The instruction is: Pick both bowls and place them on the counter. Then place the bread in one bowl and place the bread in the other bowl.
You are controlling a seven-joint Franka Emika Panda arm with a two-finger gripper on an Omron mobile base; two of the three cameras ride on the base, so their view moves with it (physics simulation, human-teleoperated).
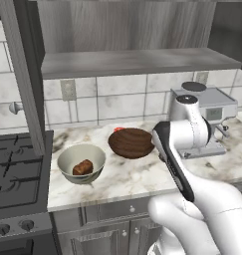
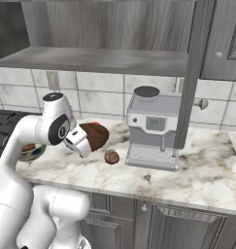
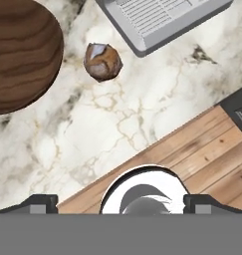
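Marble-patterned counter [image 1: 137,182] carries both bowls, each upright. The cream ceramic bowl [image 1: 81,163] stands near the stove [image 1: 15,174] and holds one brown piece of bread [image 1: 83,167] on its pale greenish floor. The dark wooden bowl [image 1: 131,142] stands just beside it, toward the coffee machine [image 2: 153,129], with nothing visible inside. A second, rounder bread roll [image 3: 103,61] lies on the bare counter between the wooden bowl and the tray of the coffee machine, touching neither. The gripper [image 3: 120,201] hangs above the front part of the counter, pointing down; its two fingertips [image 3: 40,201] stand at their widest spread and hold nothing. In the hand view the roll lies well ahead of the fingertips, apart from them
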